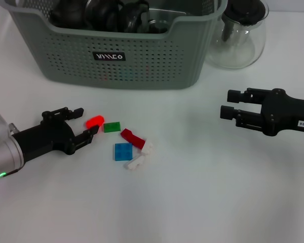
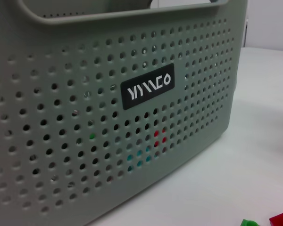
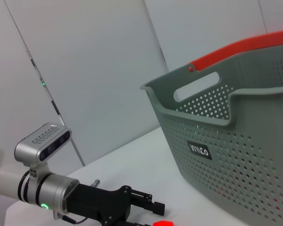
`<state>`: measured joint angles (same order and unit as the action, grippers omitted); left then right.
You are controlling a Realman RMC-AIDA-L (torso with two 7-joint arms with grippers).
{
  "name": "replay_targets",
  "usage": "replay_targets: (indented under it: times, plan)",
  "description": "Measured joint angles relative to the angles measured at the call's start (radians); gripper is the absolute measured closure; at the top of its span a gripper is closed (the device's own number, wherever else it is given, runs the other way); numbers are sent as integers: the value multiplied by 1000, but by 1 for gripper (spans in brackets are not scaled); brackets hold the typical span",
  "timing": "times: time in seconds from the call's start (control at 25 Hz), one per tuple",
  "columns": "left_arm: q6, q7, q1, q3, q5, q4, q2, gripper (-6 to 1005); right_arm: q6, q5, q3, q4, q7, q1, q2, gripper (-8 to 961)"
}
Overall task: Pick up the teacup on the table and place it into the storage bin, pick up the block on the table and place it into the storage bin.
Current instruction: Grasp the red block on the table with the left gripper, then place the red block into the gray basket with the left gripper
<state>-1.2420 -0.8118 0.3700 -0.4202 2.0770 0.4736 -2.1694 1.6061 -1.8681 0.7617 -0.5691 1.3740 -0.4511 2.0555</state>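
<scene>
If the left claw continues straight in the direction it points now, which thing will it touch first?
Most likely the bright red plastic block, which lies just ahead of the open left claw, roughly between its fingertips. The small flat green block comes right behind it. Claw height above the white table is unclear.

Storage bin (image 1: 142, 66): grey-green, perforated walls, dipped front rim, black label with white letters, upright at far side of worktop, dark items inside. Blocks clustered before it: bright red block (image 1: 95, 122) between my left fingers (image 1: 86, 135), touching worktop.
</scene>
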Motion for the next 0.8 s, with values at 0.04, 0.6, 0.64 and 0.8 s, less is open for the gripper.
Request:
replay_targets:
  times: [0.04, 0.6, 0.64, 0.8]
  plan:
    - [0, 0, 0, 0, 0, 0, 0, 470, 0, 0, 0, 0, 0, 0, 0, 369]
    - [7, 0, 6, -12, 0, -26, -4, 487, 0, 0, -1, 0, 0, 2, -1, 370]
    - [9, 0, 6, -13, 0, -26, -4, 488, 0, 0, -1, 0, 0, 2, -1, 370]
    - [11, -5, 8, -13, 3, -22, -4, 575, 0, 0, -1, 0, 0, 2, -1, 369]
